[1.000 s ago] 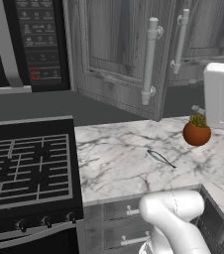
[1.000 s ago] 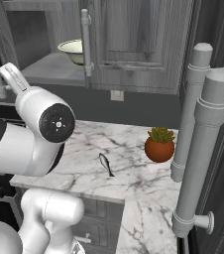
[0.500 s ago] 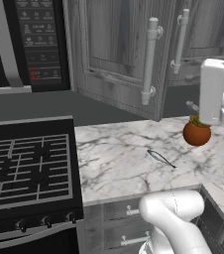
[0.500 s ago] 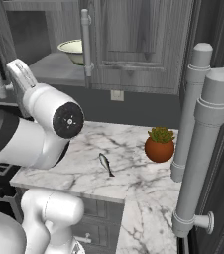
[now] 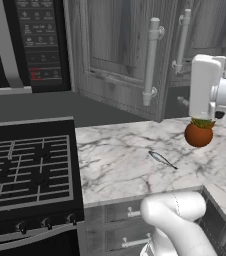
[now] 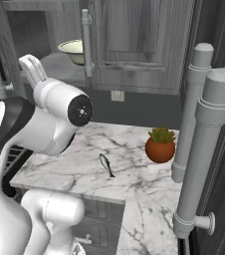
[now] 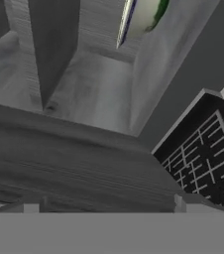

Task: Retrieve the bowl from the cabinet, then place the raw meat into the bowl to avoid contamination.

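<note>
The cream-white bowl [image 6: 75, 50] sits on the lower shelf of the open grey cabinet [image 6: 134, 45], behind a bar handle. In the hand view the bowl [image 7: 142, 17] shows at the top edge, with the shelf underside below it. My gripper [image 7: 106, 205] is open and empty, its fingertips [image 7: 32, 205] wide apart and well short of the bowl. The white hand [image 5: 205, 85] is raised over the counter's right part, in front of the cabinet [image 5: 115, 45]. The raw meat [image 5: 162, 159] [image 6: 106, 165], a thin dark sliver, lies on the marble counter [image 5: 115, 160].
An orange-brown plant pot [image 5: 198, 134] [image 6: 160, 147] stands on the counter right of the meat. A black stove [image 5: 25, 170] [image 7: 203, 154] lies left, with a microwave [image 5: 30, 40] above it. Open cabinet doors with long bar handles [image 5: 152, 60] [image 6: 204, 129] jut out near the arm.
The arm has swung left and upward toward the cabinet opening; its hand sits higher and farther left in the left base view. Bowl, meat and pot have not moved. Jaws stay open.
</note>
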### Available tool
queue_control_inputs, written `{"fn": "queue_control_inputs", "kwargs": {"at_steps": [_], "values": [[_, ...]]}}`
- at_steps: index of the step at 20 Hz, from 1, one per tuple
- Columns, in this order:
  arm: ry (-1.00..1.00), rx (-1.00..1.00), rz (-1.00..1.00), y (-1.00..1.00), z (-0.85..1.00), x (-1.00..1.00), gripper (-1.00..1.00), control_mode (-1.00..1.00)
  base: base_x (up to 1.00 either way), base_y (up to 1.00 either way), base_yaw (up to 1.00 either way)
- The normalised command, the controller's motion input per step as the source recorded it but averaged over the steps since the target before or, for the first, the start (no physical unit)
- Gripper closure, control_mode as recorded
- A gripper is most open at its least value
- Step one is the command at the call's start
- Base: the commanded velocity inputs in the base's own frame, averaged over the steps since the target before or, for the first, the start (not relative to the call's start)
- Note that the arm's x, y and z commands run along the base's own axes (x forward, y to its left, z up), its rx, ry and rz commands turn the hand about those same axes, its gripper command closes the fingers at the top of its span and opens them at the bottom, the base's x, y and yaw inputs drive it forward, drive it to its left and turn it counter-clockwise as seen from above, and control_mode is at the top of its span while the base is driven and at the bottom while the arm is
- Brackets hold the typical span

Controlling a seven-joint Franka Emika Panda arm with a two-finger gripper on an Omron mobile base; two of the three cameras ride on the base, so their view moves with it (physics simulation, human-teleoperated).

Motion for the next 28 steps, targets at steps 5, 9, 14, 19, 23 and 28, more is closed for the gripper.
{"fn": "queue_control_inputs", "kwargs": {"at_steps": [5, 9, 14, 19, 23, 28], "values": [[0.07, 0.02, 0.05, 0.22, -0.07, 0.4, -1.0, -1.0, 0.0, 0.0, 0.0], [0.11, 0.01, 0.08, 0.36, -0.1, 0.31, -1.0, -1.0, 0.0, 0.0, 0.0], [0.11, 0.0, 0.12, 0.48, -0.08, 0.02, -1.0, -1.0, 0.0, 0.0, 0.0], [0.07, 0.01, 0.12, 0.54, -0.06, 0.0, -1.0, -1.0, 0.0, 0.0, 0.0], [0.05, 0.01, 0.11, 0.63, -0.04, 0.0, -1.0, -1.0, 0.0, 0.0, 0.0], [0.01, 0.01, 0.07, 0.75, -0.07, 0.0, -1.0, -1.0, 0.0, 0.0, 0.0]]}}
